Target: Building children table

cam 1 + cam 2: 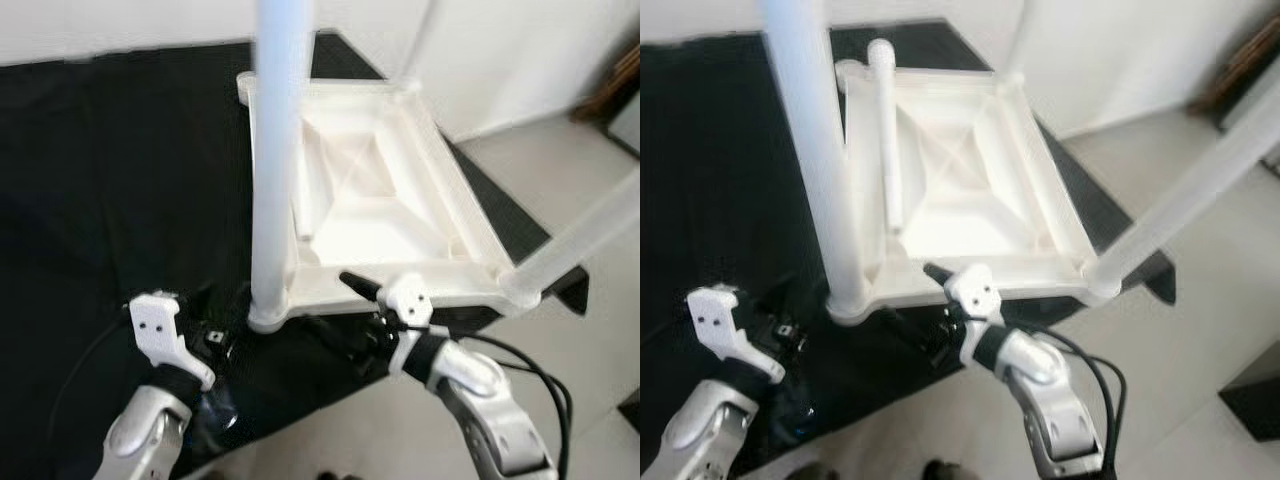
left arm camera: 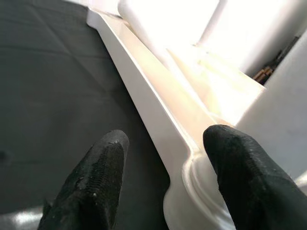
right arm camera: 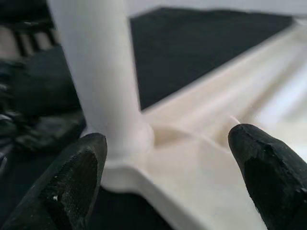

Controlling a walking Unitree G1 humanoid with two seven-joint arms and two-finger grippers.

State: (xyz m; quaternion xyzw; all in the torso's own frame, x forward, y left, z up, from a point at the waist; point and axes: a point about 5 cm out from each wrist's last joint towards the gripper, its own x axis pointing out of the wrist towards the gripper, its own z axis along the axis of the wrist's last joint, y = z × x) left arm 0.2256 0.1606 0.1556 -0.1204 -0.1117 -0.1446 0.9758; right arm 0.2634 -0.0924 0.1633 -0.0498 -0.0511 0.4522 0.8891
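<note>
Lying upside down on a table covered with a black cloth, the white plastic children's table [image 1: 380, 190] shows its ribbed, hollow underside, a square moulded tray with raised rims and round corner sockets. Three smooth tubular legs already stand in sockets: the near-left leg [image 1: 278, 160], a near-right leg [image 1: 590, 235] angling outward, and a far one at the back corner [image 1: 885, 130]. The piece looks light, rigid and slick, so the raised rim or a leg near its socket seems the surest hold. The right tool [image 1: 365, 288] hovers at the near rim, fingers spread wide. The left tool [image 2: 163, 182] sits low beside the near-left socket, its fingers also well apart, holding nothing.
</note>
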